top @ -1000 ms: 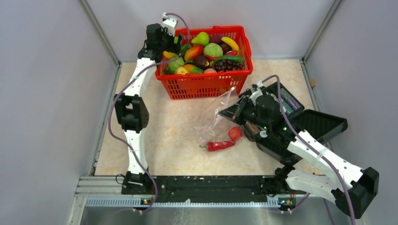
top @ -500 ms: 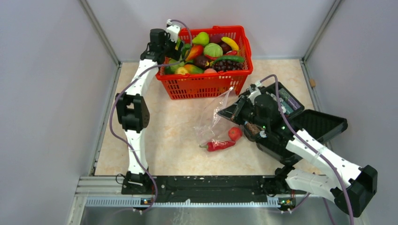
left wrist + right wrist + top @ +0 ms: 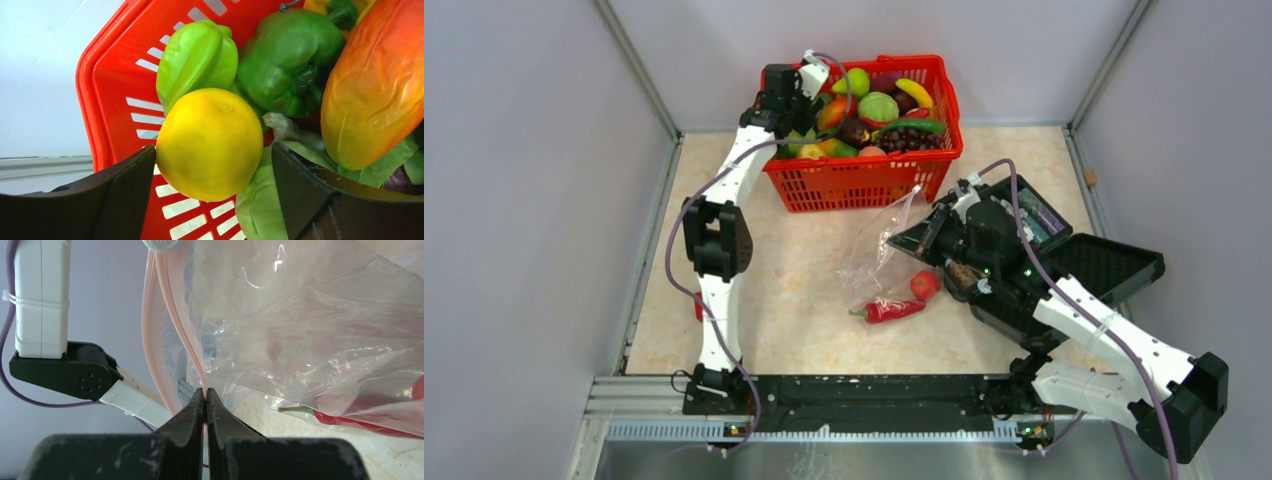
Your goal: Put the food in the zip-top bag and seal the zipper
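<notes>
My left gripper (image 3: 213,150) is down inside the red basket (image 3: 115,90), open, with its jaws on either side of a yellow lemon (image 3: 210,142). The left finger touches the lemon's edge and the right finger stands apart from it. My right gripper (image 3: 206,390) is shut on the pink zipper (image 3: 200,375) and holds the mouth of the clear zip-top bag (image 3: 879,255) up off the table. A red chili (image 3: 894,311) and a red tomato (image 3: 924,285) lie at the bag's lower end. The chili (image 3: 345,420) shows through the plastic.
The basket (image 3: 864,180) at the back holds several more toy fruits and vegetables, among them a green pepper (image 3: 285,55) and an orange mango (image 3: 375,85) close to the lemon. An open black case (image 3: 1104,265) lies under my right arm. Grey walls enclose the table.
My left arm has come a little lower at the basket's left side. The right arm and the bag have not moved.
</notes>
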You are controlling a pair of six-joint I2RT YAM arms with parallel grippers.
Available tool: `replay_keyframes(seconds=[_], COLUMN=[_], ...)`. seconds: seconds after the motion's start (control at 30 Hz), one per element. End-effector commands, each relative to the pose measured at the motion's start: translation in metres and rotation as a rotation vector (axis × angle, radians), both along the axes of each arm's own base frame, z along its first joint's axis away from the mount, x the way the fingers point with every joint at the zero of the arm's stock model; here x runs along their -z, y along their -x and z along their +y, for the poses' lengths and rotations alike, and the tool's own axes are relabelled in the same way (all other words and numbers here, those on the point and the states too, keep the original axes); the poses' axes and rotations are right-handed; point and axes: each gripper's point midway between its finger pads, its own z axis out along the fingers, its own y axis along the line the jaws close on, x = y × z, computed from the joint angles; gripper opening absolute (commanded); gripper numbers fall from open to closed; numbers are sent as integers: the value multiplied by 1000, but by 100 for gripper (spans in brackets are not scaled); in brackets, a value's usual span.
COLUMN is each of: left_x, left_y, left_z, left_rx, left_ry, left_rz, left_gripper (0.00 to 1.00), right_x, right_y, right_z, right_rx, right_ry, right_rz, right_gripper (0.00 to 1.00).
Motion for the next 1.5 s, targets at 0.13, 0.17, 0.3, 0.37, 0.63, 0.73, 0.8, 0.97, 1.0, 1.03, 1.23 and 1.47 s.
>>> replay_keyframes(seconds=[0.13, 0.17, 0.3, 0.37, 0.63, 0.73, 0.8, 0.97, 1.0, 1.03, 1.23, 1.47], left_x=[47, 45, 22, 3, -70, -85, -93, -112, -113, -116, -130, -161], left_y=[19, 20, 27, 31, 54, 66, 76, 107, 114, 120, 158, 211], left_z=[23, 21, 4, -4, -23, -30, -35, -56, -62, -65, -85, -92], left_rx=[-37, -30, 20, 30, 87, 123, 150, 254, 274, 294, 402, 510], left_ry=[-151, -138, -62, -22, 99, 141, 177, 314, 352, 377, 525, 636], left_rz=[167, 165, 117, 78, -73, -81, -80, -86, -77, -77, -73, -107], left_gripper=[58, 51, 34, 28, 8, 4, 4, 6, 6, 6, 7, 8], right_x=[-17, -17, -16, -16, -16, -16, -16, -16, -15, -15, -14, -15], right_y=[1, 1, 1, 1, 1, 1, 1, 1, 1, 0, 0, -2], right_z=[1, 1, 1, 1, 1, 1, 1, 1, 1, 1, 0, 0], right_rx=[-2, -1, -4, -4, -3, -2, -3, -3, -1, 0, 3, 12], right_ry=[-44, -45, -45, -45, -43, -44, -44, -45, -45, -44, -43, -47], right_rz=[-42, -42, -40, -40, -40, -41, -41, -42, -41, -41, -40, -43], right_gripper=[0, 0, 0, 0, 0, 0, 0, 0, 0, 0, 0, 0])
